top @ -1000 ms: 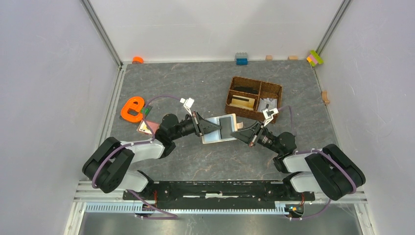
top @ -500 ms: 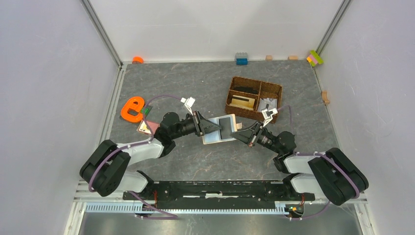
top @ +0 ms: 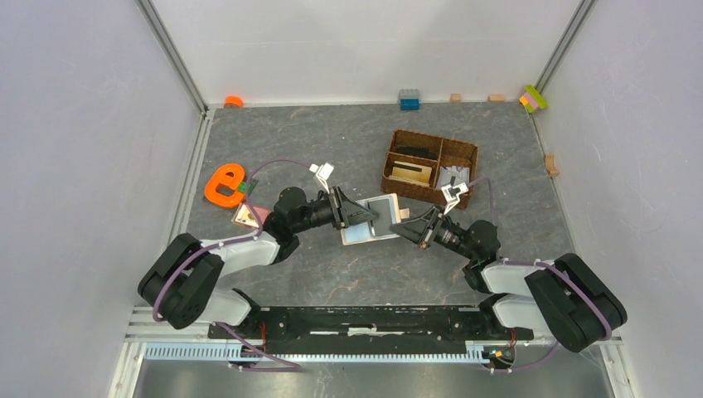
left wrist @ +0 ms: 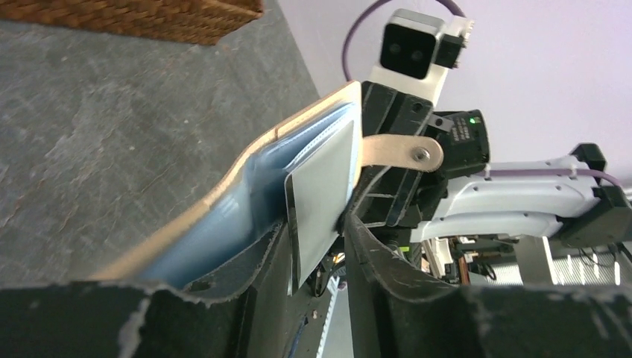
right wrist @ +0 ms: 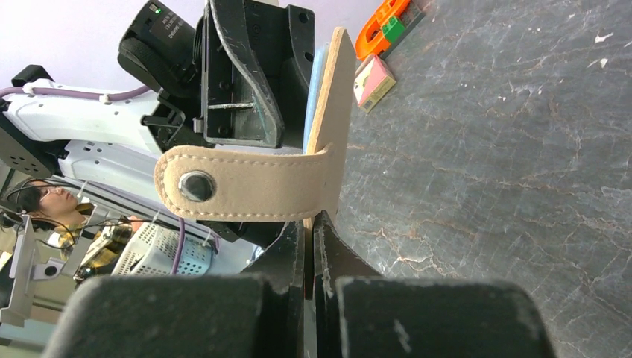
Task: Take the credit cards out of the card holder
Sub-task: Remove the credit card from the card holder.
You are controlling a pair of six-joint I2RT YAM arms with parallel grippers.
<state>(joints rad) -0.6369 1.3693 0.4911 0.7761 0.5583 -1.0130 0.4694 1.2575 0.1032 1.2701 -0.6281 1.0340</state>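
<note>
The beige card holder (top: pixel 365 234) is held open above the table between my two grippers. My right gripper (top: pixel 404 225) is shut on its beige edge (right wrist: pixel 332 112), just under the closing tab (right wrist: pixel 246 183). My left gripper (top: pixel 371 217) is at the holder's other side. In the left wrist view its jaws (left wrist: pixel 314 224) stand apart, with a grey card (left wrist: pixel 324 186) between them that sticks out of the blue-grey sleeves (left wrist: pixel 223 216). The card shows dark in the top view (top: pixel 384 207). A pinkish and cream block (top: pixel 249 216) lies on the table by the orange toy.
The orange letter-shaped toy (top: pixel 222 184) lies at the left. The brown wicker basket (top: pixel 429 166) stands behind the right gripper. Small blocks (top: pixel 409 99) line the back wall, and a coloured one (top: pixel 534 98) sits at the back right corner.
My left gripper has hardly moved. The right gripper and the holder are in about the same place.
</note>
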